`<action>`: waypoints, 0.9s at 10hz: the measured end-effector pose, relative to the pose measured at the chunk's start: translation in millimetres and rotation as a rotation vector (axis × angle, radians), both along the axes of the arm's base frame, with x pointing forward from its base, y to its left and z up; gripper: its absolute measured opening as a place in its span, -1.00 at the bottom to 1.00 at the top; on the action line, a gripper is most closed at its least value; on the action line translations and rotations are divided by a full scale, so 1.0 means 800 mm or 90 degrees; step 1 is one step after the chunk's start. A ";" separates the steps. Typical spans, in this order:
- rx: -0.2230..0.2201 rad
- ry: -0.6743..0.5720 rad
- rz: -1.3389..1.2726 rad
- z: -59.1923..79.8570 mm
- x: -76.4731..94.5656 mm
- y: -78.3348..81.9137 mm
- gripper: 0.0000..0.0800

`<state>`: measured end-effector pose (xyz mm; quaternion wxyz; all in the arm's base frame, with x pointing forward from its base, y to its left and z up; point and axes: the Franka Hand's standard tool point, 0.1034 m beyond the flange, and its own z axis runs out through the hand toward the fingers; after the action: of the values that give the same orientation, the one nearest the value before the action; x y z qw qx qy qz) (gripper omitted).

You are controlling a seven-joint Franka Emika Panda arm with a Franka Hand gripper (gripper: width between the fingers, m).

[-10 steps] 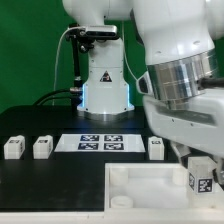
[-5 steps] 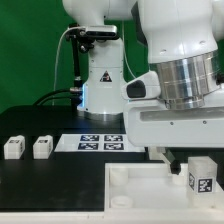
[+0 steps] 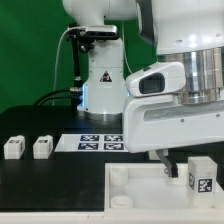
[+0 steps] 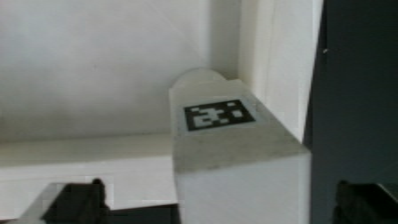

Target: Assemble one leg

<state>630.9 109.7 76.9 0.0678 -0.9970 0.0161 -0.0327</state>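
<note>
A leg (image 3: 200, 178), a small white block with a black-and-white tag, stands upright on the big white panel (image 3: 135, 196) at the exterior view's lower right. In the wrist view this leg (image 4: 228, 140) sits between my fingertips (image 4: 71, 203), tag facing the camera. My gripper (image 4: 217, 205) is open, with its jaws spread wide on either side of the leg and apart from it. In the exterior view one dark finger (image 3: 163, 160) shows just to the left of the leg. Two more legs (image 3: 13, 148) (image 3: 41, 147) lie on the black table at the left.
The marker board (image 3: 100, 142) lies flat mid-table behind the panel. The robot base (image 3: 104, 85) stands at the back with cables on its left. The panel has a round socket (image 3: 122, 200) near its front left corner. My arm's bulk fills the upper right.
My hand has shifted slightly over the tagged leg on the panel. The leg that stood right of the marker board is now hidden behind the hand. The leg on the panel has not moved.
</note>
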 end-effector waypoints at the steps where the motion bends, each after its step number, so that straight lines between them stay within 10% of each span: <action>1: 0.003 0.006 -0.043 0.000 0.000 0.001 0.23; 2: 0.006 0.012 -0.088 0.000 0.000 0.001 -0.22; 9: 0.078 0.140 -0.783 -0.001 -0.005 -0.005 -0.26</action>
<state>627.2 105.6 76.1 0.0915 -0.7970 0.5958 0.0379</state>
